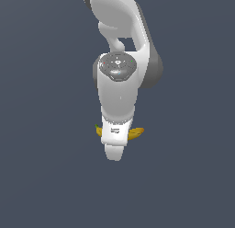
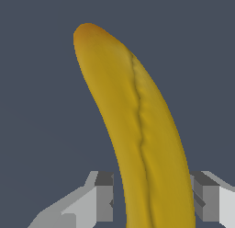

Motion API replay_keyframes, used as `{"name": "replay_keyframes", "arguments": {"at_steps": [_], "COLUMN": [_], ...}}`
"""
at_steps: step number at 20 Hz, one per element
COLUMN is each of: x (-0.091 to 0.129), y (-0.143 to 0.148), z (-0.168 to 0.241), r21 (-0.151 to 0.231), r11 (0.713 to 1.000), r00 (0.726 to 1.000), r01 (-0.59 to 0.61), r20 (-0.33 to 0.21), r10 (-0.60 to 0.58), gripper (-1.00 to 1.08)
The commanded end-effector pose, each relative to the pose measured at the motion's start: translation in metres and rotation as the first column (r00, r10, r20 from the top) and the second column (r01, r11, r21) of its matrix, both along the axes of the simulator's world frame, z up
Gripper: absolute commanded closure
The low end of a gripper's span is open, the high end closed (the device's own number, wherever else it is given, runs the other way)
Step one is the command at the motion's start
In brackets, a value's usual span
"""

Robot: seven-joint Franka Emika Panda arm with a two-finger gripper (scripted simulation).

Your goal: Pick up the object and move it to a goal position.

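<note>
In the wrist view the yellow banana (image 2: 137,130) runs lengthwise between the two grey fingers (image 2: 104,197) of the gripper (image 2: 153,199), its orange-brown tip pointing toward 11 o'clock. The fingers stand just beside its flanks, one on each side (whether they actually press on it cannot be told). In the exterior view the arm (image 1: 120,84) hides most of the fruit; only its ends peek out at 3 and 9 o'clock of the gripper.
</note>
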State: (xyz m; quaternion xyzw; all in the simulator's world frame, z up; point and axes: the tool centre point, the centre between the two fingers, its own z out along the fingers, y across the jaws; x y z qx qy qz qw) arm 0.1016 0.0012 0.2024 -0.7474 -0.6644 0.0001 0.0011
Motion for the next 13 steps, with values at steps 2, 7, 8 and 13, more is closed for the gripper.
{"name": "replay_keyframes", "arguments": {"at_steps": [2,7,8,13], "x": [0.009,0.017,0.018,0.02], "y": [-0.001,-0.001,-0.001,-0.001], "z": [0.009,0.016,0.017,0.018], "r21": [0.0,-0.001,-0.001,-0.002], "r11": [1.0,1.0,1.0,1.0], "r00": [1.0,1.0,1.0,1.0], "r01": [0.0,0.0,0.0,0.0], "r20": [0.002,0.002,0.002,0.002], "r10": [0.0,0.0,0.0,0.0], "gripper": [1.08,1.08,1.08,1.08]}}
